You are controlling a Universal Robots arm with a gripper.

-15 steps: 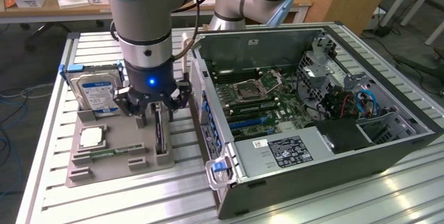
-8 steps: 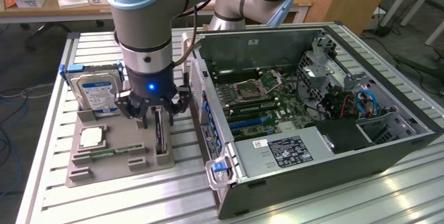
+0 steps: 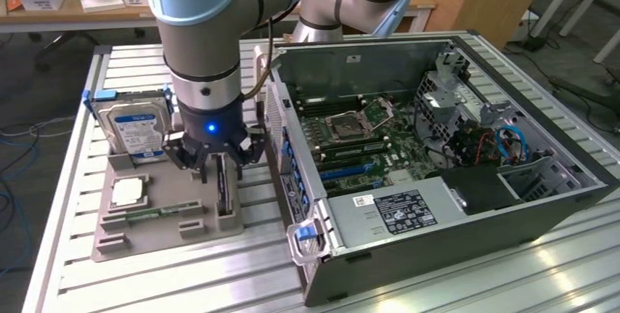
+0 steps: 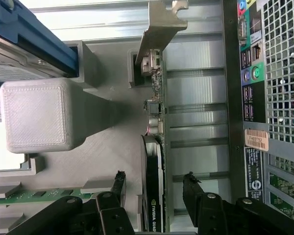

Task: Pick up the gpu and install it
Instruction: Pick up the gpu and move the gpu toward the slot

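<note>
Exterior view first: the gripper (image 3: 215,166) sits low over the grey parts holder (image 3: 145,239), right on top of the gpu (image 3: 226,191). The card stands on its long edge in its slot, directly under the hand. The hard drive (image 3: 136,128) is propped up just beside the hand, on the side away from the open pc case (image 3: 436,153). The case itself is close on the hand's other side.

Wrist view: the gripper (image 4: 154,178) is wide open and straddles the card — one of the fingers (image 4: 118,188) on each face of the gpu (image 4: 153,200). There's a gap between finger and card on both sides, so nothing is gripped. The silver bracket (image 4: 159,29) is at the far end of the card, out ahead of the fingers.

So I'd call this the pick-up step, with the grasp not made and the install not begun. My read: a clean grab calls for the jaws closing squarely on the shroud, then a straight lift out of the slot so the board doesn't bind.
</note>
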